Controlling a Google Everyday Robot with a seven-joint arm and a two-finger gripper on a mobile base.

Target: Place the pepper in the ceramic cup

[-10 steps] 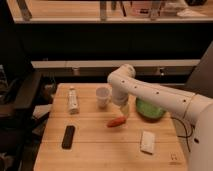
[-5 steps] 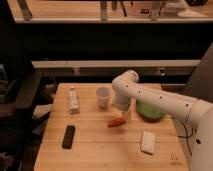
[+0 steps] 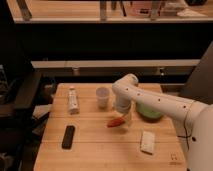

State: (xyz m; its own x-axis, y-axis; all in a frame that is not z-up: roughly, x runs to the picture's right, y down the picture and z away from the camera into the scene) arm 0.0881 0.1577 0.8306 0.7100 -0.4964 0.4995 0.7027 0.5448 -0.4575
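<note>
The pepper (image 3: 116, 122), slim and red-orange, lies on the wooden table (image 3: 100, 150) near its middle. My gripper (image 3: 124, 116) hangs from the white arm (image 3: 155, 102) directly over the pepper's right end, very close to it or touching it. The ceramic cup (image 3: 102, 96), small, pale and round, stands upright behind and to the left of the pepper, about a hand's width away. Nothing shows inside the cup from here.
A wide green bowl (image 3: 150, 111) sits right of the gripper, partly behind the arm. A white bottle (image 3: 73, 100) lies at the back left, a black remote-like bar (image 3: 68, 136) at the front left, and a white pad (image 3: 147, 142) at the front right.
The arm's bend has sunk lower and the gripper has come down toward the pepper. The pepper, the cup and the other objects have not moved.
</note>
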